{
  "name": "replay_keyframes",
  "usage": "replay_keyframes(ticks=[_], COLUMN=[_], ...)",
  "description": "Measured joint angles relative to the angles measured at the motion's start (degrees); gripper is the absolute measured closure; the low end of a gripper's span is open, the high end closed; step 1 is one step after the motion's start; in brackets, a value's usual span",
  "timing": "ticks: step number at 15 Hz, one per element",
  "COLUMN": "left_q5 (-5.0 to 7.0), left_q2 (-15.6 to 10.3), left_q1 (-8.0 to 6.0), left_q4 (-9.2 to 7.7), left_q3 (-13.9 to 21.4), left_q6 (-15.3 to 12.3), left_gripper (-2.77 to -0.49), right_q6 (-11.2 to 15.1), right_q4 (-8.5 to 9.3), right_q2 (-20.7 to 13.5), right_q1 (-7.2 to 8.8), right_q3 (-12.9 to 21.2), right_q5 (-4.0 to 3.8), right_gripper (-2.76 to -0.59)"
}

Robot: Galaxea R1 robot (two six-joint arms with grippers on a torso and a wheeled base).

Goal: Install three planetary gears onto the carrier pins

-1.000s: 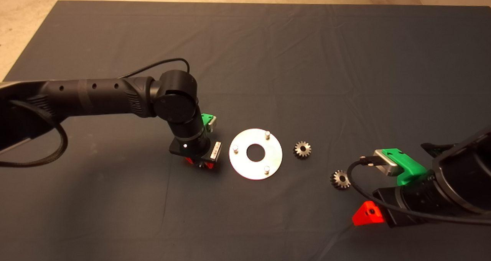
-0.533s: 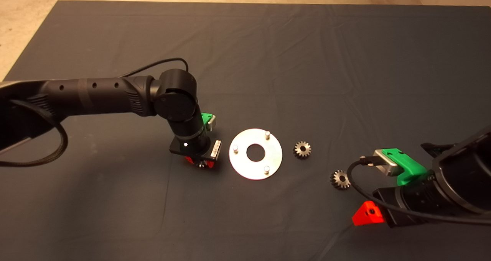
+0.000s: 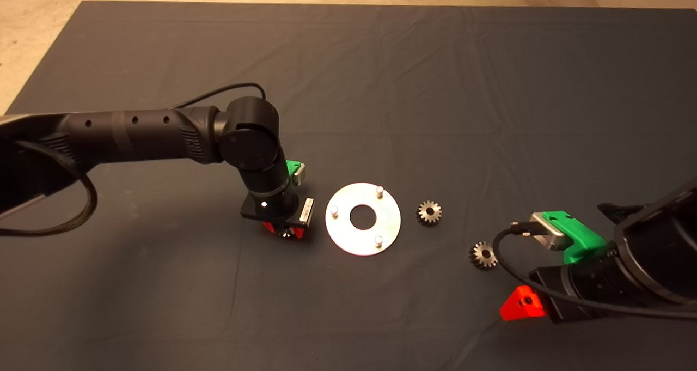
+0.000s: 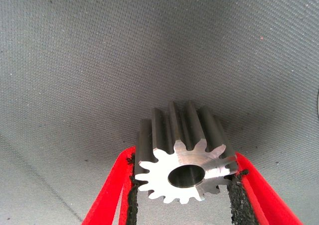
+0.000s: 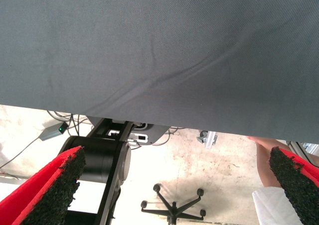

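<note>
One planetary gear [image 4: 184,158] is clamped between the black pads of the left gripper [image 3: 284,232], just left of the disc [image 3: 362,219] with its three carrier pins [image 3: 379,190]. Two more gears [image 3: 429,213] are seen on the mat [image 3: 435,87] to the disc's right. The right gripper [image 5: 174,190] is parked at the lower right edge, its fingers spread wide and empty.

A dark mat [image 3: 435,87], lightly creased, covers the table. Near its middle lies a flat shiny disc [image 3: 362,241] with three carrier pins [image 3: 379,190] standing up from it. Just right of the disc lies one gear [image 3: 429,213]; a second gear [image 3: 483,254] lies farther right and nearer, apparently tipped slightly, though that is hard to judge.
</note>
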Motion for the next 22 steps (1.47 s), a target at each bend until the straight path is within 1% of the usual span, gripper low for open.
replay_keyframes(ticks=[1,4,5,11,12,13,14,15,16,17,18,21,22], left_q5=[0.0,0.05,0.07,0.16,0.5,1.27,2.08,2.17,2.12,2.15,2.15,2.32,2.3], left_q2=[0.0,0.0,0.0,0.0,0.0,0.0,0.0,0.0,0.0,0.1,0.4,2.6,3.2], left_q1=[0.0,0.0,0.0,-0.05,-0.33,-1.13,-2.71,-4.62,-6.17,-6.84,-6.78,-6.33,-6.36], left_q4=[-0.02,-0.02,-0.05,-0.18,-0.35,-0.44,-1.22,-1.93,-2.54,-3.02,-3.68,-4.88,-4.92], left_q3=[0.0,0.0,0.0,0.0,0.0,0.0,0.0,0.1,0.1,0.4,0.6,1.6,1.8], left_q6=[0.0,0.0,0.1,0.1,0.2,0.2,0.2,0.2,0.2,0.2,0.2,-0.1,-0.2], left_gripper=[-0.95,-0.93,-0.89,-0.89,-0.88,-0.88,-0.88,-0.88,-0.88,-0.88,-0.88,-0.88,-0.88], right_q6=[0.0,0.0,0.0,0.0,0.0,0.0,0.0,0.0,0.0,0.0,0.0,0.0,0.0], right_q4=[0.0,0.0,0.0,0.0,0.0,0.0,0.0,0.0,0.02,0.0,0.0,0.0,0.0], right_q2=[0.0,0.0,0.0,0.0,0.0,0.0,0.0,0.0,0.0,0.0,0.0,0.0,0.0], right_q1=[-0.02,0.0,-0.01,0.0,-0.01,-0.02,-0.02,-0.02,-0.02,-0.02,-0.02,0.0,-0.02], right_q3=[0.0,0.0,0.0,0.0,0.0,0.0,0.0,0.0,0.0,0.0,0.0,0.0,0.0], right_q5=[0.0,0.0,0.0,0.0,0.0,0.0,0.02,0.02,0.02,-0.02,0.0,0.02,0.02], right_gripper=[-2.75,-2.75,-2.75,-2.75,-2.75,-2.75,-2.75,-2.75,-2.75,-2.75,-2.75,-2.75,-2.75])
